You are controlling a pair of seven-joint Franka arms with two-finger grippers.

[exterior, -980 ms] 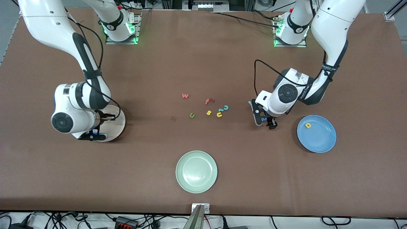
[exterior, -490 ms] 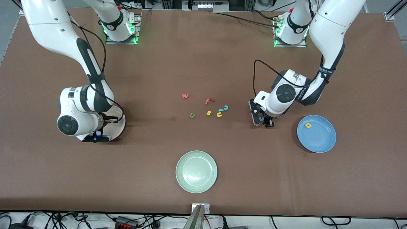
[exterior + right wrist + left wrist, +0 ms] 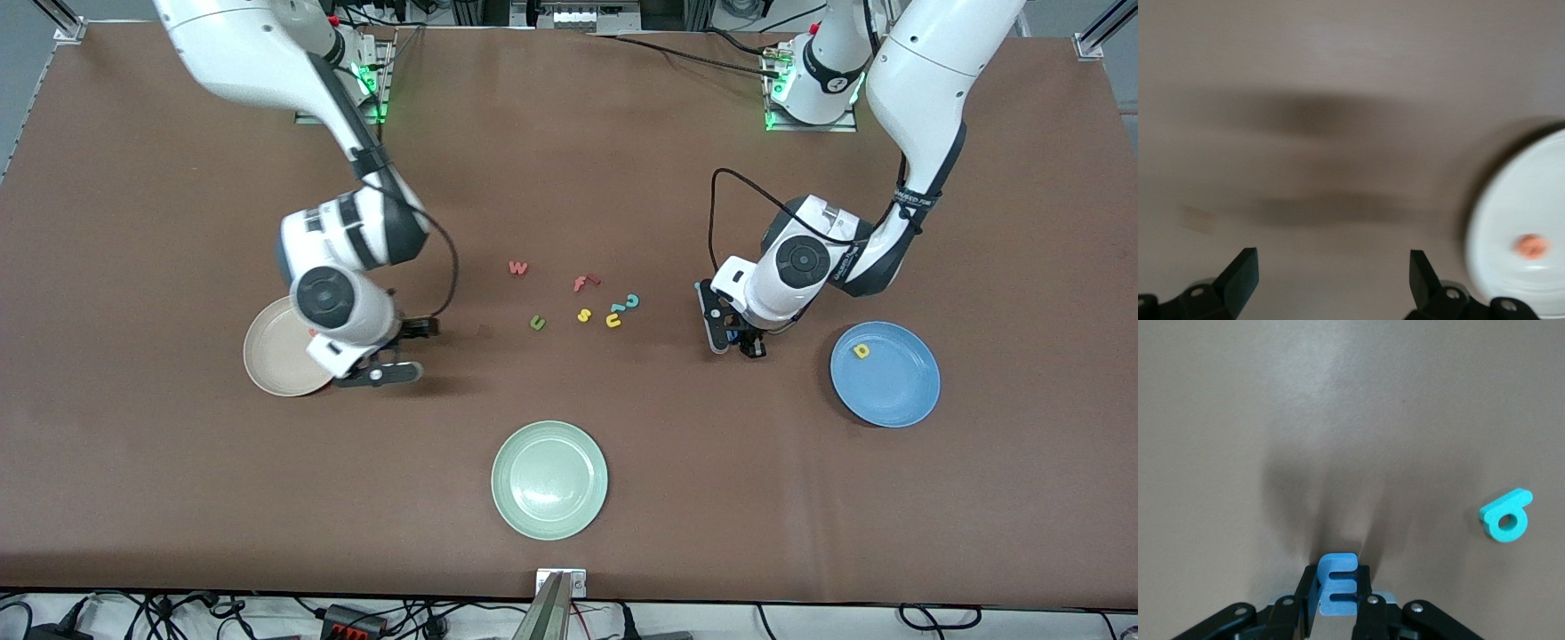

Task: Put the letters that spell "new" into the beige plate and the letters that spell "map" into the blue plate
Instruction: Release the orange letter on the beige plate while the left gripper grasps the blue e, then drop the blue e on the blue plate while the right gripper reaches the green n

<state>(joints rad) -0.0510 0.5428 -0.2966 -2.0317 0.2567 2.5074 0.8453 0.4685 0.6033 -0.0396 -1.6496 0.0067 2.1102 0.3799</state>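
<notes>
**Spotter:** Run me across the surface, starting at the right arm's end.

**Me:** The beige plate [image 3: 271,348] sits toward that end, with the orange "e" [image 3: 1531,245] already lying in it. My right claw [image 3: 389,349] hangs just off the plate's rim over bare surface, its fingers spread wide and holding nothing. Near the middle are the loose letters: the pinkish-red "w" [image 3: 518,268], the green "n" [image 3: 537,323] and the teal "p" [image 3: 1505,515]. The pale green plate [image 3: 549,480] lies toward the surface's front edge; I leave it alone.

**Spotter:** And the left side?

**Me:** My left claw [image 3: 734,335] is low over the surface between the letter cluster and the blue plate [image 3: 885,373], pinched on the blue "m" [image 3: 1338,584]. The wrist view shows the letter lying flat between the fingertips [image 3: 1365,587], gripped low on its body. The yellow "a" [image 3: 861,350] is already in the blue plate.

**Spotter:** So the step is carrying the "m" over?

**Me:** I judge so. I'd lift straight up first so the foam doesn't drag, travel slowly since the hold is narrow, then come down over bare blue beside the "a" and let go low, so it can't bounce off the shallow rim.
</notes>
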